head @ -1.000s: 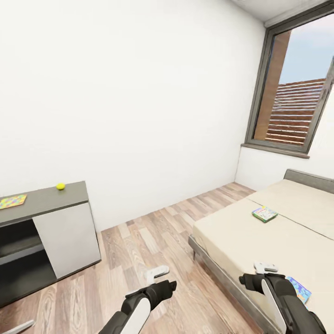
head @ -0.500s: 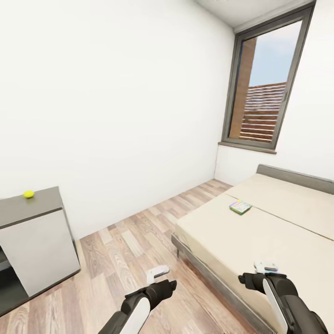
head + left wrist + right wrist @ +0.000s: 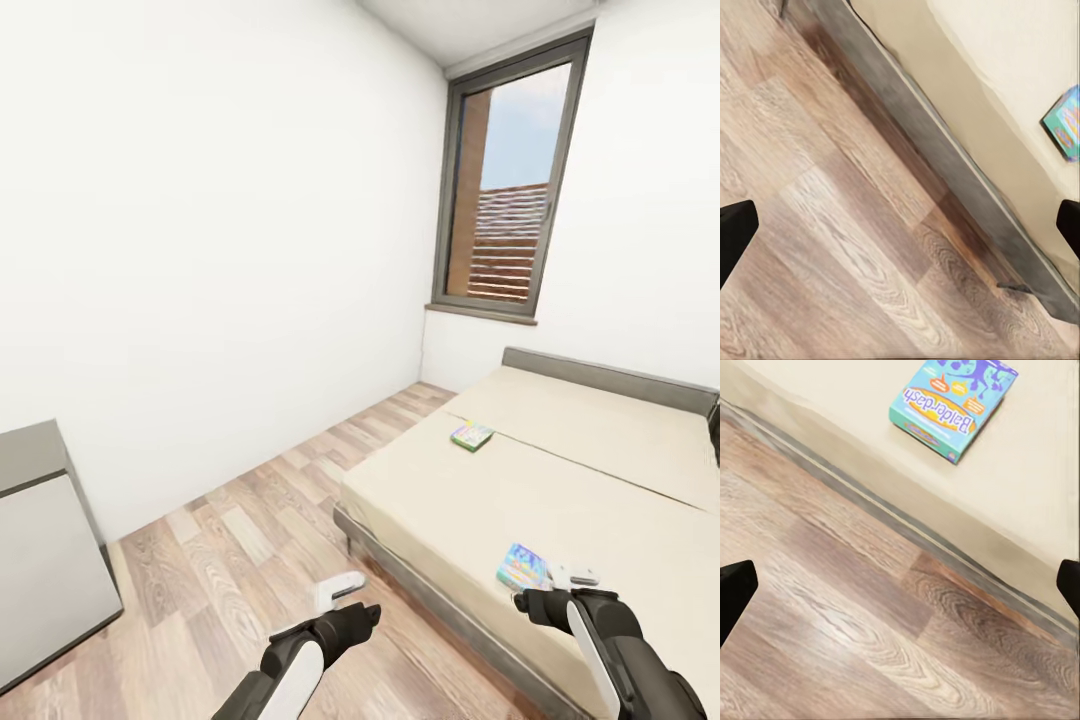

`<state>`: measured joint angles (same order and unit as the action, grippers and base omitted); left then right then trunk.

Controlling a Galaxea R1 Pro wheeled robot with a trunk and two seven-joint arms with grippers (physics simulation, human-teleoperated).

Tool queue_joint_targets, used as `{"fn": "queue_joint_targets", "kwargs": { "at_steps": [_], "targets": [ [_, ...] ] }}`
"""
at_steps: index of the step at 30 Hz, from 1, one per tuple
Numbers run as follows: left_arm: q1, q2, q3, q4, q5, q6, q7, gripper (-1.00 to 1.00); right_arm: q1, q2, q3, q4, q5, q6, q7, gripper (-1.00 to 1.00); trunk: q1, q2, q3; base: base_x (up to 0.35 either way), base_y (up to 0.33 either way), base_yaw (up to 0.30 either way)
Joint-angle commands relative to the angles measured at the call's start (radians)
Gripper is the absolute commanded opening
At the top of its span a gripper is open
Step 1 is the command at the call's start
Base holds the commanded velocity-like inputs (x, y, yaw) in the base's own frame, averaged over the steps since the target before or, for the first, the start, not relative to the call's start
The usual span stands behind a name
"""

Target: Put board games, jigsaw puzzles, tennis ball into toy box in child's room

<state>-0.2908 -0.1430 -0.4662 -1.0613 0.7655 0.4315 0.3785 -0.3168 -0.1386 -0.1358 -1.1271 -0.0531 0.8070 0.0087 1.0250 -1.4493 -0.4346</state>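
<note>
Two board games lie on the beige bed (image 3: 600, 480): a small green-edged box (image 3: 472, 436) near the middle seam, and a blue box (image 3: 523, 567) by the near edge. The blue box (image 3: 952, 401) reads "Balderdash" in the right wrist view and also shows in the left wrist view (image 3: 1065, 124). My right gripper (image 3: 572, 577) hovers open just right of the blue box, over the bed's edge. My left gripper (image 3: 340, 588) hangs open above the wood floor, with nothing between its fingers. One end of the table (image 3: 30, 455) shows at far left. The jigsaw puzzles, tennis ball and toy box are out of view.
The bed's dark grey frame (image 3: 440, 600) runs diagonally between the two arms. A white cabinet front (image 3: 45, 570) stands under the table's end. A tall window (image 3: 505, 190) is in the far wall. The plank floor (image 3: 250, 520) lies between table and bed.
The camera has swung right: the table with the tennis ball and puzzle slid out at the left, and the blue box came out from behind the right arm. Both arms keep their pose.
</note>
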Motion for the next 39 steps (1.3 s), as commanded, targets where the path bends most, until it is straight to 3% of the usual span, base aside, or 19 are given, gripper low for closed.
{"fn": "queue_joint_targets", "kwargs": {
  "at_steps": [1,18,33,39],
  "targets": [
    [-0.001,0.000,-0.002,-0.002,0.011,0.001,0.010,1.00,-0.001,0.000,-0.001,-0.001,-0.005,0.004,0.001,1.00,0.000,-0.001,-0.001,0.000,0.000,-0.285],
    [-0.001,0.002,-0.003,0.000,0.010,0.000,0.010,1.00,-0.008,-0.001,-0.003,0.016,-0.005,-0.001,0.002,1.00,0.000,-0.001,-0.001,0.015,0.008,-0.264],
    [-0.001,0.002,-0.003,0.009,0.007,-0.001,0.010,1.00,-0.013,-0.036,-0.012,0.072,-0.009,-0.014,0.004,1.00,0.000,-0.001,-0.001,0.236,0.117,-0.045],
    [-0.001,0.002,-0.004,0.010,0.002,-0.001,0.011,1.00,-0.013,-0.038,-0.031,0.082,-0.009,-0.026,0.055,1.00,0.000,-0.001,-0.001,0.320,0.036,-0.003]
  ]
}}
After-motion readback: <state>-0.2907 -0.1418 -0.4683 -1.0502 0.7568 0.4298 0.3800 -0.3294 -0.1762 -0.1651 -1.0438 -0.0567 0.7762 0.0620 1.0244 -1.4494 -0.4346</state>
